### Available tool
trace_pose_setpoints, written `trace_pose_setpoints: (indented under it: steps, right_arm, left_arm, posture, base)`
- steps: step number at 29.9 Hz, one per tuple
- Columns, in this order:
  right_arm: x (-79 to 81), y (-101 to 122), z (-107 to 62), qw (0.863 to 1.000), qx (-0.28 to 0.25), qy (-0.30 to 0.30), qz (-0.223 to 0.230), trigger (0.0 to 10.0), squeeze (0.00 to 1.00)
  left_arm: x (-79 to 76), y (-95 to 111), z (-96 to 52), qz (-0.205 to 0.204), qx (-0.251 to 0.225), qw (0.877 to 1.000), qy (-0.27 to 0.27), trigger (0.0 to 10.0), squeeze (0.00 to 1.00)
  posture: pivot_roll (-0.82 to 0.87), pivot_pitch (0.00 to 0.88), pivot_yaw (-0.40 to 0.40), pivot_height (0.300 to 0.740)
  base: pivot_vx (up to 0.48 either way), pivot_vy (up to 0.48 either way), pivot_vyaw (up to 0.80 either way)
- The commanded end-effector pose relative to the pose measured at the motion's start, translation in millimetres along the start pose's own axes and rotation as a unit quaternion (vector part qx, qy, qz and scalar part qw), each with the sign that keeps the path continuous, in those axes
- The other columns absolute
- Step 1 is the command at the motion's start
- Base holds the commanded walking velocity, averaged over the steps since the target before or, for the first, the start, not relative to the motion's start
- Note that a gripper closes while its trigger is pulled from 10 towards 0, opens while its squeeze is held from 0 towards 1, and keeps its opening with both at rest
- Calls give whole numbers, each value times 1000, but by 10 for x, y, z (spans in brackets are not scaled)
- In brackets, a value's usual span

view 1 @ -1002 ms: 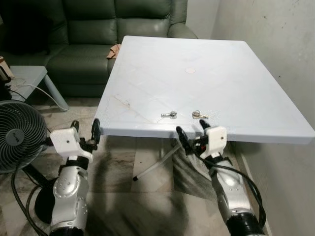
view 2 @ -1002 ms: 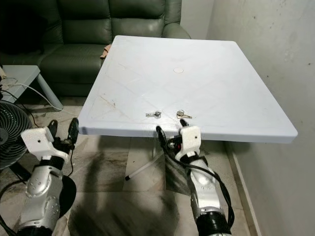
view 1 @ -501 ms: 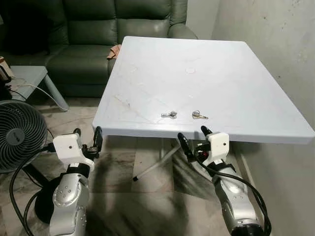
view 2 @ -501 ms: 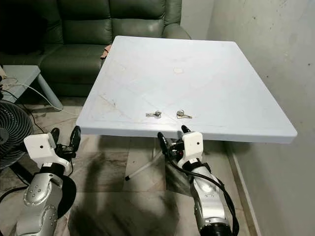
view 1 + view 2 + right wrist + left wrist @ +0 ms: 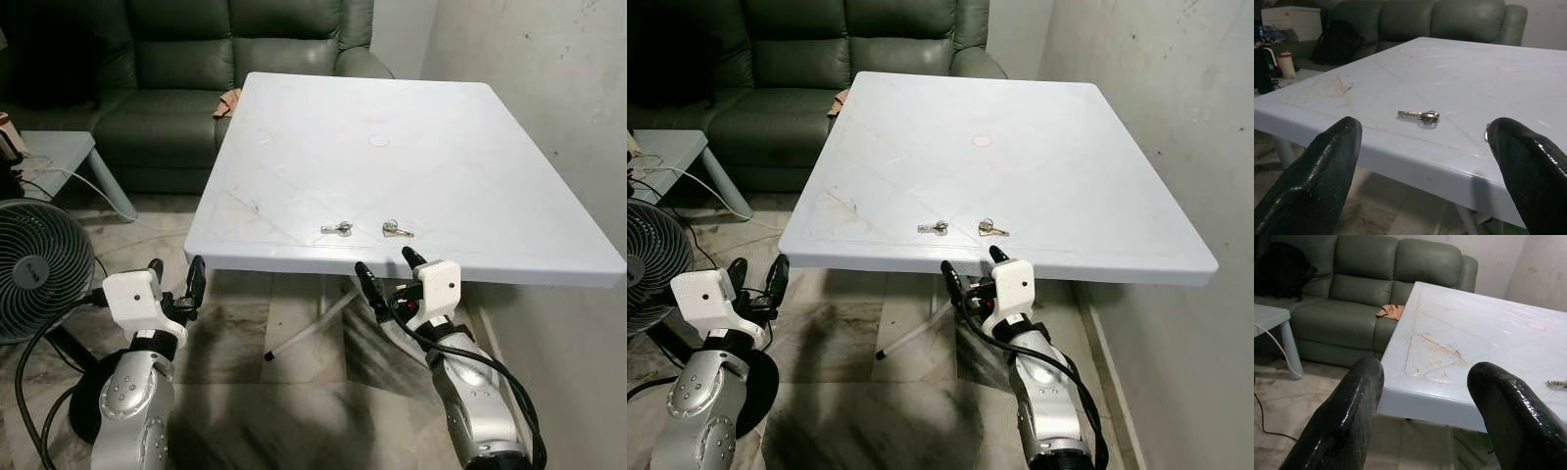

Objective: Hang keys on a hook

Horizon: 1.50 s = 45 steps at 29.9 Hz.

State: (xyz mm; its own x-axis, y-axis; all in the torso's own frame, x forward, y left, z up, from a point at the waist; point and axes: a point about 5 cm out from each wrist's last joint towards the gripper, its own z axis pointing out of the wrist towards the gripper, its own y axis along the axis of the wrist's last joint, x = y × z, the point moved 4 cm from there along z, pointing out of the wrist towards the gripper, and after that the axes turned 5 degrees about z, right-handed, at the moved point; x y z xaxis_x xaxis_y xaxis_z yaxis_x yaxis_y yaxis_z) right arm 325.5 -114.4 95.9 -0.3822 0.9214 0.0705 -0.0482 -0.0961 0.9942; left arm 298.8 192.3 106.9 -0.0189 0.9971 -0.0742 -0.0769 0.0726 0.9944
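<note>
Two small sets of keys lie near the front edge of the white table (image 5: 470, 157): one set (image 5: 336, 229) toward the left, the other set (image 5: 396, 230) to its right. My right gripper (image 5: 389, 273) is open, held a little above table height in front of the table's front edge, nearer me than the keys. In the right wrist view the left set of keys (image 5: 1420, 116) lies between the two black fingertips (image 5: 1317, 176), farther off. My left gripper (image 5: 175, 279) is open, beside the table's front left corner.
A dark green sofa (image 5: 196, 59) stands behind the table, with a small tan cloth (image 5: 227, 100) on its seat. A black floor fan (image 5: 39, 269) and a cable are at my left. A low grey side table (image 5: 59, 152) stands beyond. A wall (image 5: 549, 78) runs along the right.
Both grippers have moved back a little in front of the table edge and the right one has drifted slightly right. The keys have not moved.
</note>
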Motion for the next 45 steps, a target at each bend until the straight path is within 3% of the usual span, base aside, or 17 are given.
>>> trace_pose_setpoints:
  steps: [1,33,45]
  right_arm:
    - [27,49,3,1000,-5,6,-1,10000,0]
    - [65,26,-23,1000,2,7,4,10000,0]
    - [63,20,12,999,22,25,-19,10000,0]
  left_arm:
    - [-12,12,-10,1,3,1000,-8,10000,0]
    - [-30,1,-9,-7,14,1000,-13,10000,0]
    - [-127,-11,-1,-1,20,1000,-17,10000,0]
  posture:
    - [-90,0,-5,740]
    - [-86,0,-1,740]
    - [-91,11,-1,740]
  base:
    - [255,0,0]
    - [337,0,0]
    - [0,0,0]
